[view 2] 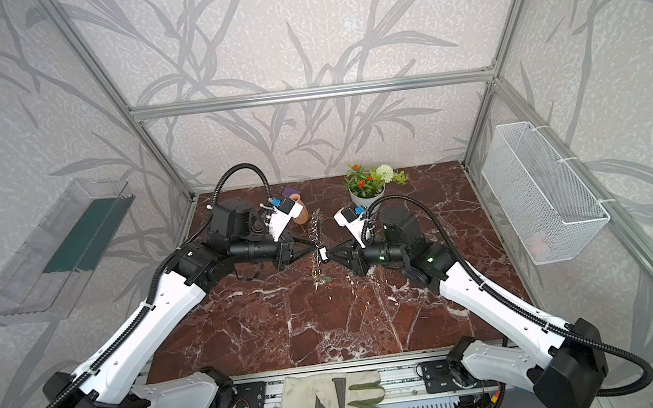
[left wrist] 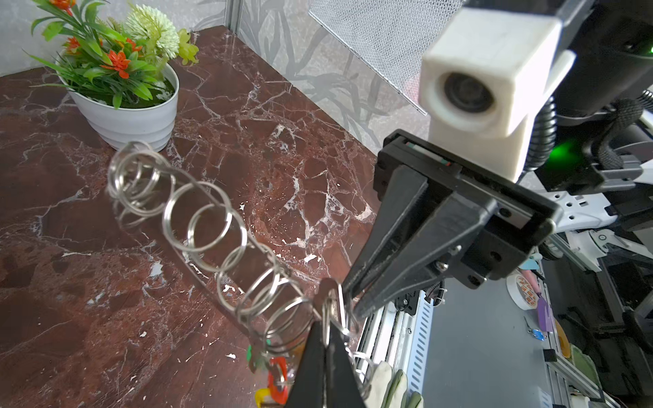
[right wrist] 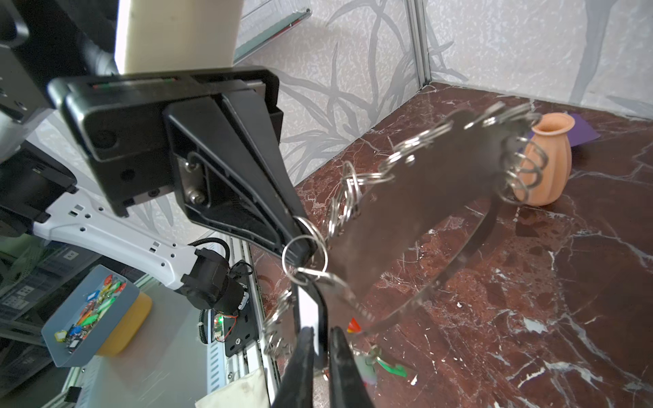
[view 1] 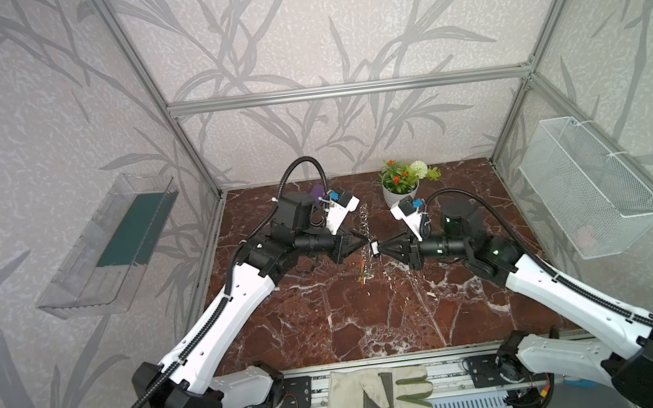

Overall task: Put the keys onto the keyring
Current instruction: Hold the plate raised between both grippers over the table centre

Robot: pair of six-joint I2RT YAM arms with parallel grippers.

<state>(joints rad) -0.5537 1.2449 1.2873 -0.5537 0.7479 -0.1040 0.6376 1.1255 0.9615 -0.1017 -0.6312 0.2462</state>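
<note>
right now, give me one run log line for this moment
left gripper: shut on keyring | right gripper: shut on white key tag, tip beside keyring's split rings | tag: not visibly threaded

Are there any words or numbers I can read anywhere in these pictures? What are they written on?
No, nothing can be read.
Roll of tape: orange marks, too blurred to read.
Key tags in the grey tray: labels too small to read.
</note>
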